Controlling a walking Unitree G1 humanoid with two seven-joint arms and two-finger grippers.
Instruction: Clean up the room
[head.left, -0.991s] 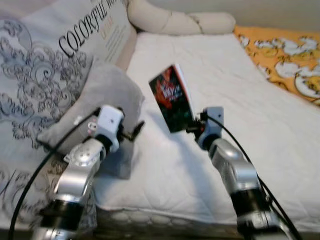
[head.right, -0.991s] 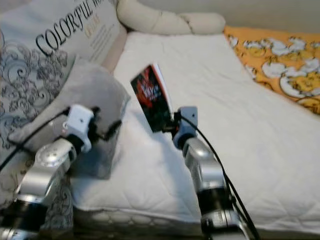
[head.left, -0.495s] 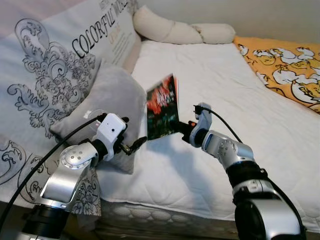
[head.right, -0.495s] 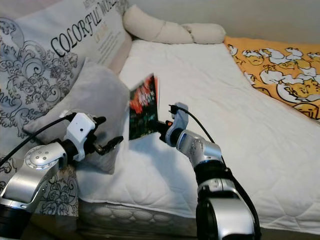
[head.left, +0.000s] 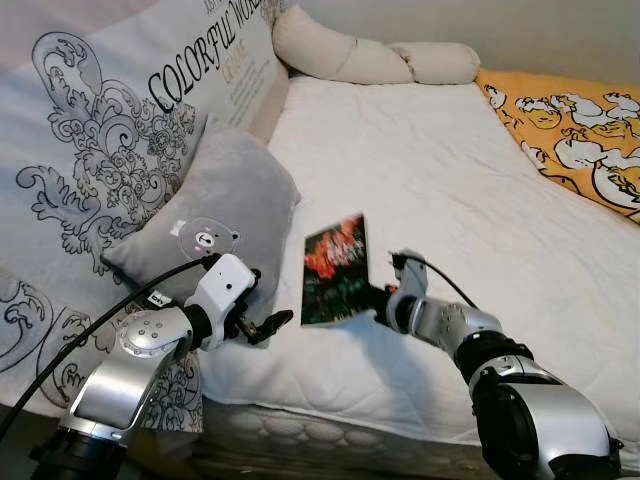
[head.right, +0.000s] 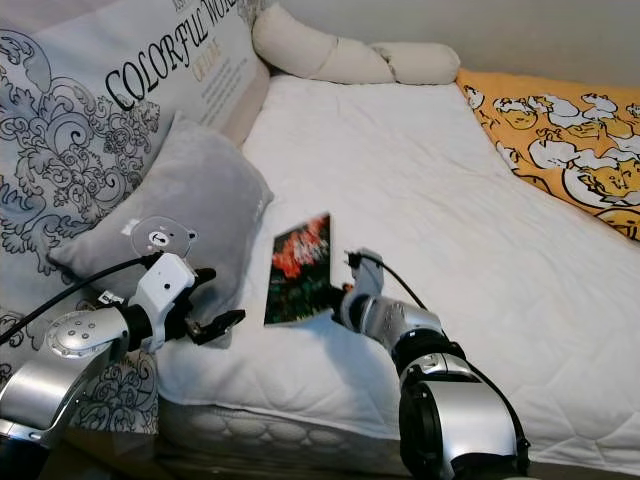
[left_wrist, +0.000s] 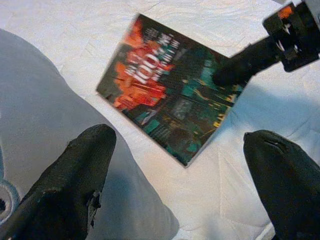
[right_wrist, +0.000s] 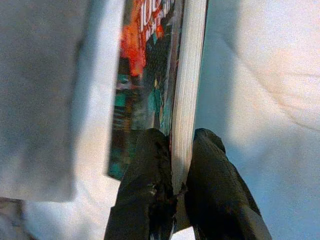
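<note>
Presently the right tool (right_wrist: 172, 187) pinches the red-and-black paperback book (head.left: 334, 270), now lowered nearly onto the white quilted bed (head.left: 450, 180), just beside the grey bear cushion (head.left: 215, 215). Left tool (left_wrist: 177, 180) hovers spread near the cushion; release appears imminent.

Right arm bent, reaching fwd-left, right gripper (right_wrist: 172, 170) pinched shut on book (head.left: 335, 270) edge. Left arm bent, raised, left gripper (left_wrist: 182, 187) fingers spread wide, holding nothing.

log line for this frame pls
right gripper: shut on book, edge pinched, above white mattress | left gripper: open, empty, facing book beside grey pillow | book not yet put away
</note>
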